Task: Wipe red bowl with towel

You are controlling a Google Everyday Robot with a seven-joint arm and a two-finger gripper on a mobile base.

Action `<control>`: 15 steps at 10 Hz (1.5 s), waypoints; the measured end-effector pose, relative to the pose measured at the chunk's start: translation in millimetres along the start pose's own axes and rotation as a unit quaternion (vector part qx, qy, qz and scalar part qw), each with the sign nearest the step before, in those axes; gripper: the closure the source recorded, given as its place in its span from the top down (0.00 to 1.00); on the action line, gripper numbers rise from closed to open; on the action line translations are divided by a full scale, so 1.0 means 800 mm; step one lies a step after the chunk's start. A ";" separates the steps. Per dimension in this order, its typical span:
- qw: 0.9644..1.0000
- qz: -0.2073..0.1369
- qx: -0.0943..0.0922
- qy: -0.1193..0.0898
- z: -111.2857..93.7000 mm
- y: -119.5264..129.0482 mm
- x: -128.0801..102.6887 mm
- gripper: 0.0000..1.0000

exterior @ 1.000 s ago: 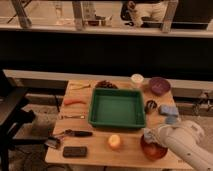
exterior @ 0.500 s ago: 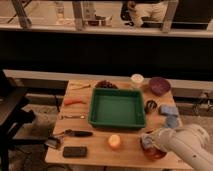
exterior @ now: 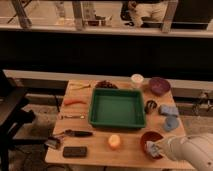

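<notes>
The red bowl [exterior: 150, 140] sits near the front right corner of the wooden table [exterior: 95, 150]. My gripper [exterior: 155, 148] comes in from the lower right on a white arm and is over the bowl's front part. It holds a pale blue-grey towel [exterior: 152, 147] that rests in the bowl.
A green tray [exterior: 117, 108] stands mid-table. An orange fruit [exterior: 114, 141] lies left of the bowl. A purple bowl [exterior: 159, 85], white cup [exterior: 136, 79], blue items [exterior: 169, 111] and a dark cup [exterior: 150, 106] are at the right. Utensils, a carrot [exterior: 74, 102] and a black device [exterior: 74, 151] lie left.
My arm has moved toward the front and slightly right, bringing the towel from the bowl's back left edge to its middle.
</notes>
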 end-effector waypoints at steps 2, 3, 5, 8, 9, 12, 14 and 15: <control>1.000 -0.002 0.015 -0.007 -0.006 -0.004 0.000 0.01; 1.000 -0.003 0.022 -0.010 -0.010 -0.007 0.000 0.01; 0.999 -0.002 0.037 -0.015 -0.018 -0.012 0.002 0.01; 0.998 -0.005 0.060 -0.021 -0.028 -0.021 0.005 0.01; 0.997 -0.008 0.067 -0.023 -0.030 -0.026 0.005 0.01; 0.996 -0.019 0.082 -0.027 -0.033 -0.040 0.000 0.01; 0.995 -0.026 0.088 -0.026 -0.036 -0.044 -0.006 0.01; 0.995 -0.031 0.089 -0.023 -0.040 -0.045 -0.011 0.05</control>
